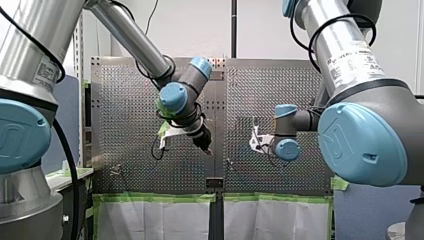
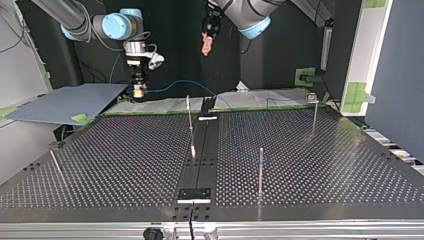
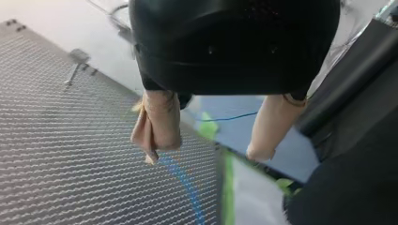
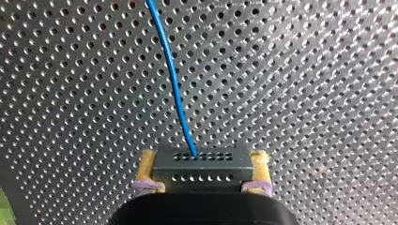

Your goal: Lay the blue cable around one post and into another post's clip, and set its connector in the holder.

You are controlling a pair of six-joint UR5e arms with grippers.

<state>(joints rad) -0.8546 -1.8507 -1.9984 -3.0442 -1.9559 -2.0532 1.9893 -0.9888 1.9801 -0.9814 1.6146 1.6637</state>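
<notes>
- Right gripper (image 4: pixel 202 172): clenched on the connector (image 4: pixel 202 161) — its yellow pads (image 4: pixel 149 169) press against the block's two short ends.
- Connector: a grey rectangular block with two rows of small holes across its visible face. It sits square between the pads.
- Blue cable (image 4: pixel 174 84): leaves a hole near the middle of the connector's row farther from the gripper. It runs ahead of the gripper in a gentle bow over the perforated table (image 4: pixel 305 93).
- Top view, upper left of the frame: the right gripper points down near the table's far edge. The cable rises from it in a shallow arch toward the frame's centre and comes down near a thin post (image 2: pixel 189 117).
- Left gripper (image 3: pixel 206 154): released — its beige-padded fingers (image 3: pixel 159 124) are spread apart with nothing between them. A blurred length of blue cable crosses the table below them.
- Top view, upper centre: the left gripper hovers high, well apart from the cable.
- Second post (image 2: pixel 260 170): stands upright at the frame's lower centre-right, apart from the cable.
</notes>
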